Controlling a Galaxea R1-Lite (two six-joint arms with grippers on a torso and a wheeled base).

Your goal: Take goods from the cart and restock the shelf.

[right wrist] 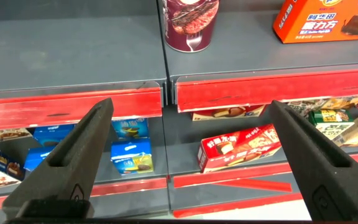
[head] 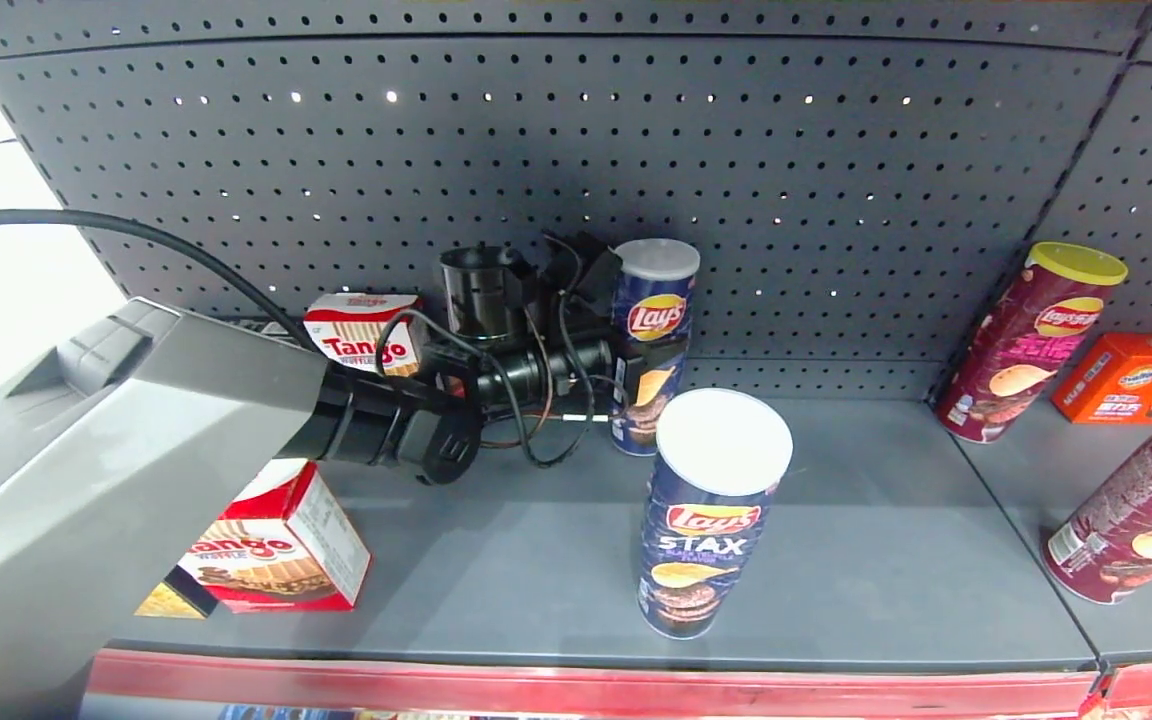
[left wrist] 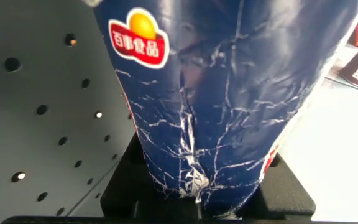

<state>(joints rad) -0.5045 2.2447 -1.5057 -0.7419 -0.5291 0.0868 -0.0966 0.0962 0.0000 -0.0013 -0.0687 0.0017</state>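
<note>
Canister (head: pixel 658 318) on shelf (head: pixel 886 520) clamped in left gripper (head: pixel 641 368); right wrist view shows right gripper (right wrist: pixel 191 106) agape.

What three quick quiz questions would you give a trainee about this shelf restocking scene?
1. True or false: the left gripper is shut on the rear blue chip can.
2. Multiple choice: the right gripper is A) open, B) shut on a box, C) shut on a can.
3. Fill in: the front blue chip can stands ____, not tipped over.
Key: 1 true; 2 A; 3 upright.
</note>
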